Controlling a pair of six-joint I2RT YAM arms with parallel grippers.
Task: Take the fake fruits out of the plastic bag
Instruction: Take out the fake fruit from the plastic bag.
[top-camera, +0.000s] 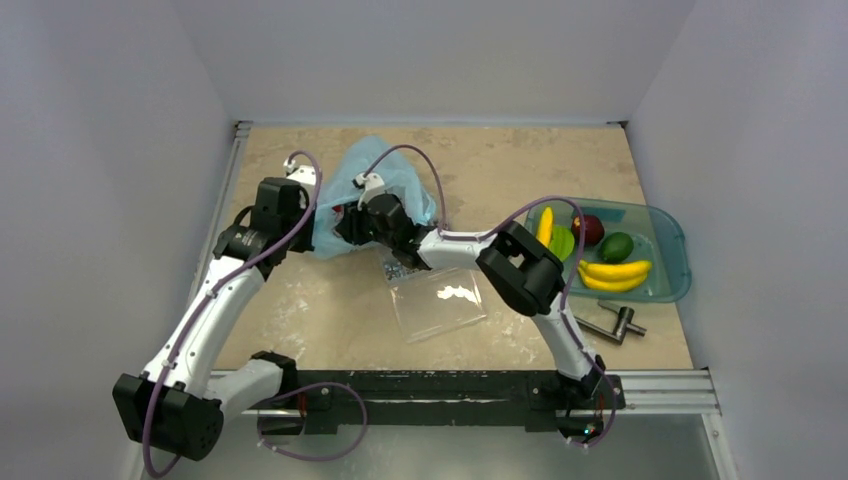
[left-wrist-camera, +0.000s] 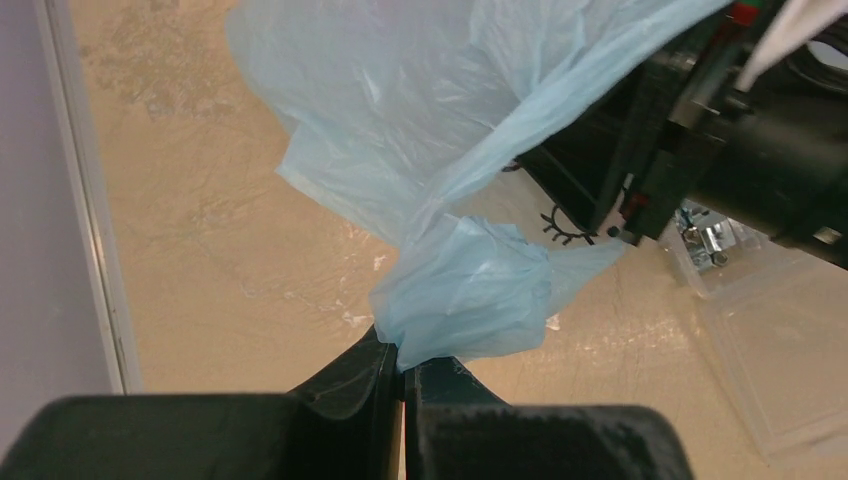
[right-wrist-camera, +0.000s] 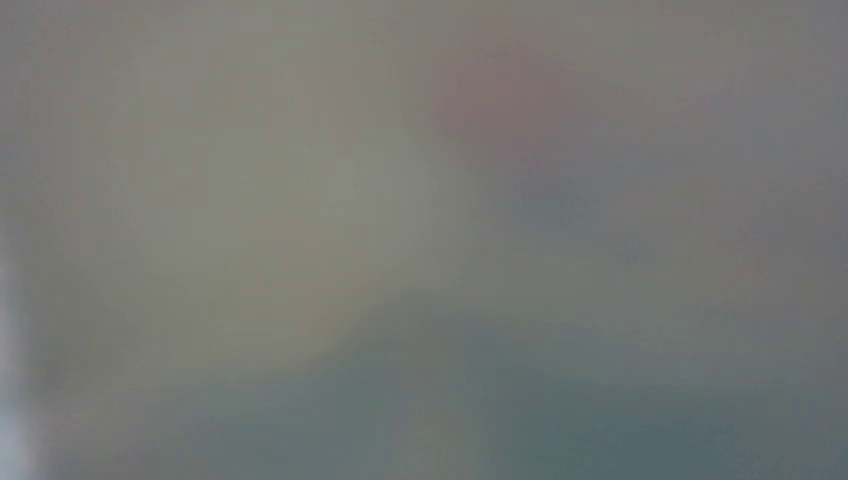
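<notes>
Across the beige speckled desk (top-camera: 500, 170), toward its far left: a thin crinkly light-blue plastic bag (top-camera: 375, 175), held up and stretched between two arms. At the right edge, well apart from it: a translucent teal oval tray (top-camera: 672, 228). Near the middle, just beside the bag's mouth: a clear rectangular plastic box (top-camera: 440, 305).

Clamped shut on a bunched fold of film at the bag's edge: the left claw (left-wrist-camera: 403, 372). Buried in the bag's mouth under draped film: the right claw (top-camera: 350, 224). Partly open, but impossible to tell on what, with the right wrist view nothing but grey blur and a faint reddish patch.

Already lying in the tray: glossy yellow plastic bananas (top-camera: 612, 274), a dark red round fruit (top-camera: 588, 229), two green ones (top-camera: 616, 246). Unclear whether any more inside the bag.

Risks, judged from here:
- Pinching film along with a fruit, or instead of one, then dragging the whole bag on withdrawal.
- Tearing thin plastic pulled taut against the left claw's grip.
- Losing that small fold and letting the mouth collapse over the right claw.
- Knocking the clear box with the forearm.
- Dropping a slick fruit short of the tray.
</notes>
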